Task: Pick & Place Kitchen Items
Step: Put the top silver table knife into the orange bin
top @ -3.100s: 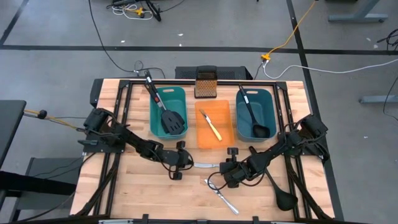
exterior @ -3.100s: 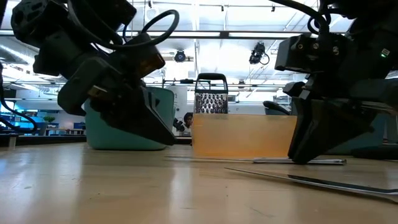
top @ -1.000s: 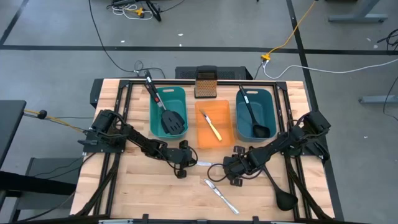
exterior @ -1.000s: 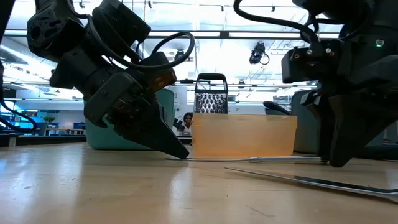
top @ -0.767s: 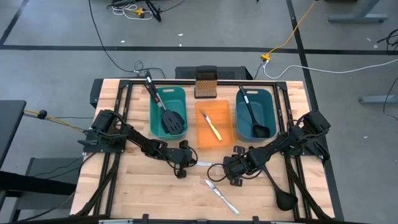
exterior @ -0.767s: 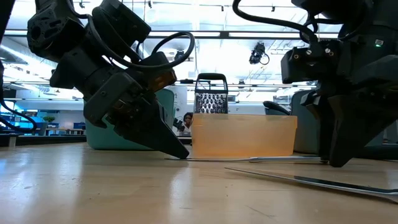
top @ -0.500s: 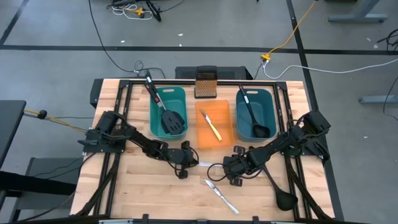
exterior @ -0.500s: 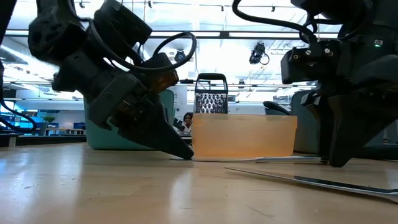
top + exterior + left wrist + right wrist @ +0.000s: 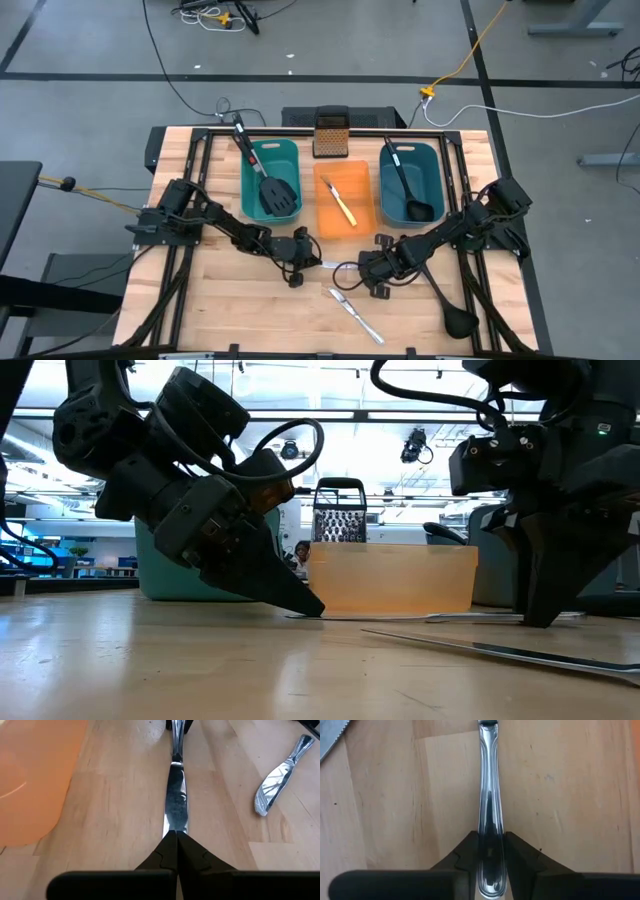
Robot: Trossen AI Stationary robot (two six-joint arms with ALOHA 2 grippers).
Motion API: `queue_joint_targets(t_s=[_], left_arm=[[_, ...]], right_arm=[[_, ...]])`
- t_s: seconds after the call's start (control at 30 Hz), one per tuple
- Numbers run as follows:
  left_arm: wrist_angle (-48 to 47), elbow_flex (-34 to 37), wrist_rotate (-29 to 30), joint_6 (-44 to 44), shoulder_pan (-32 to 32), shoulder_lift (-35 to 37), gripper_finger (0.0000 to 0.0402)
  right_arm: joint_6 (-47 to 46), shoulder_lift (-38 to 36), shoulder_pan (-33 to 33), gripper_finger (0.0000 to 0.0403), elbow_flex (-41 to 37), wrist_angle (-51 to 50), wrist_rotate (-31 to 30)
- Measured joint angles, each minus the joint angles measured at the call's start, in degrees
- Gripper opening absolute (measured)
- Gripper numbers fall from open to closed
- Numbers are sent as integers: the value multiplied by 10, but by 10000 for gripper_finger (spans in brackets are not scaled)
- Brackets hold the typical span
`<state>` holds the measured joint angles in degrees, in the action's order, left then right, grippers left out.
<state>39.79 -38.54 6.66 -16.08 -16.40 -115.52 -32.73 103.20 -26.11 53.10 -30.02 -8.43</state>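
- My left gripper [image 9: 176, 836] tilts low over the wooden table [image 9: 230, 300], fingers pressed together at the slim silver knife's [image 9: 175, 800] blade tip.
- My right gripper [image 9: 489, 842] stands steeply, fingers pinching its handle.

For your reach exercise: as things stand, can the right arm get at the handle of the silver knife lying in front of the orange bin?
Probably yes: the right gripper already straddles the silver knife at its handle, on bare table, while the shut left gripper presses the blade tip.
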Motion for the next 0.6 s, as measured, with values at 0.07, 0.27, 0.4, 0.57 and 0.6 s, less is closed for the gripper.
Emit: queue_joint_targets(t_s=[0.07, 0.27, 0.4, 0.57, 0.6], left_arm=[[0, 0, 1, 0, 0, 0, 2], [12, 2, 10, 38, -5, 5, 15], [-3, 4, 12, 61, -9, 27, 24], [-38, 6, 11, 66, -10, 54, 22], [-49, 6, 11, 70, -10, 60, 21]], right_arm=[[0, 0, -1, 78, 0, 0, -5], [7, 2, -2, 78, 11, -9, -7], [23, 5, -2, 77, 30, -29, -7], [28, 7, -2, 77, 49, -52, -18], [30, 7, -2, 77, 50, -54, -20]])
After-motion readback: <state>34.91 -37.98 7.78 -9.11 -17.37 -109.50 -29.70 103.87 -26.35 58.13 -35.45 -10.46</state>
